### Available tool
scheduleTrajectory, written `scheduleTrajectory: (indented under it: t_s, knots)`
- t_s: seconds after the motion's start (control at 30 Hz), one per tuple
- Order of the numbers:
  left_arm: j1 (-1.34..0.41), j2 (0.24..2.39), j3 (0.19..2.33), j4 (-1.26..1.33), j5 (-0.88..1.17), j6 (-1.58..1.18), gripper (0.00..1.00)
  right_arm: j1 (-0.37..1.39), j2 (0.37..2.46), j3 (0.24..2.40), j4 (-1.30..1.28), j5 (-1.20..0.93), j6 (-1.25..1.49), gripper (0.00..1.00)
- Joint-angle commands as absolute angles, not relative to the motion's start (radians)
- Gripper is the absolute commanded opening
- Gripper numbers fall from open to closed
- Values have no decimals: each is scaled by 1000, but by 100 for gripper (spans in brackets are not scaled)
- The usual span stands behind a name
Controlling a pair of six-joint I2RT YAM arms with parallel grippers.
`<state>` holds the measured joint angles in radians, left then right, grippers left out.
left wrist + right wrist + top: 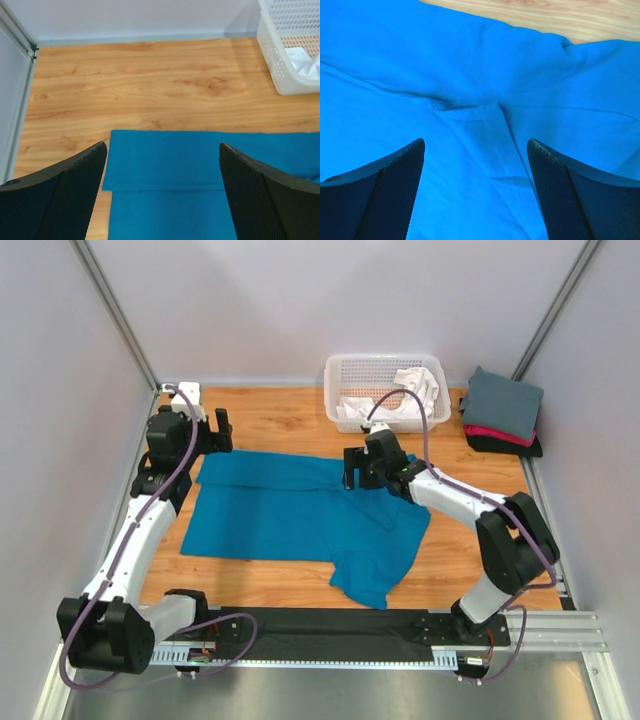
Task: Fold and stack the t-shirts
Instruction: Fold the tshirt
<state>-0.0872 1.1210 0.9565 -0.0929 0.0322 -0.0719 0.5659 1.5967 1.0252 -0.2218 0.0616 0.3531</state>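
Stack of folded shirts (503,410) only overhead

Left arm (128,540), right arm (450,495): identical build. Links: white, smooth, tube-shaped shells. Joints: black cylindrical housings; largest pair near each base. Cable (424,430): lilac, one per arm, routed outside in loose loops, base to wrist. Left gripper (162,147), right gripper (476,142): black body, two black wedge-shaped fingers (75,200). Finger inner faces: fine dimpled mesh texture. Finger outer edges: smooth, matte, slightly rounded at tip.

T-shirt (290,515) lies before basket (335,375); folded stack (503,410) right.
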Motion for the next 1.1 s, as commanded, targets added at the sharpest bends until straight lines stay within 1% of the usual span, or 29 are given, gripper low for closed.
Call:
scheduleTrajectory:
  t_s: [0.0, 0.13, 0.27, 0.53, 0.57, 0.63, 0.67, 0.77, 0.87, 1.07]
  knots:
    - [-86, 1026, 942, -140, 52, -120, 99, 565, 1670, 1095, -167, 68, 377, 84]
    - [-84, 970, 896, -135, 12, -87, 100, 561, 1738, 1114, -155, 71, 419, 77]
    - [-84, 963, 874, -129, 20, -90, 100, 554, 1772, 1120, -129, 87, 454, 64]
    - [-84, 1009, 896, -144, 29, -98, 99, 551, 1841, 1138, -127, 75, 477, 50]
    - [-84, 1009, 894, -143, 32, -98, 99, 552, 1841, 1135, -129, 77, 477, 45]
    - [-84, 1003, 893, -143, 34, -104, 99, 552, 1838, 1132, -135, 89, 479, 37]
    - [-84, 1002, 890, -141, 29, -101, 99, 552, 1835, 1135, -144, 90, 480, 26]
    - [-84, 996, 891, -141, 20, -106, 99, 552, 1815, 1132, -156, 89, 486, 13]
    - [-84, 994, 890, -141, 26, -109, 99, 555, 1789, 1135, -185, 89, 494, 10]
    - [-84, 986, 891, -143, 26, -117, 99, 580, 1744, 1121, -233, 87, 514, 10]
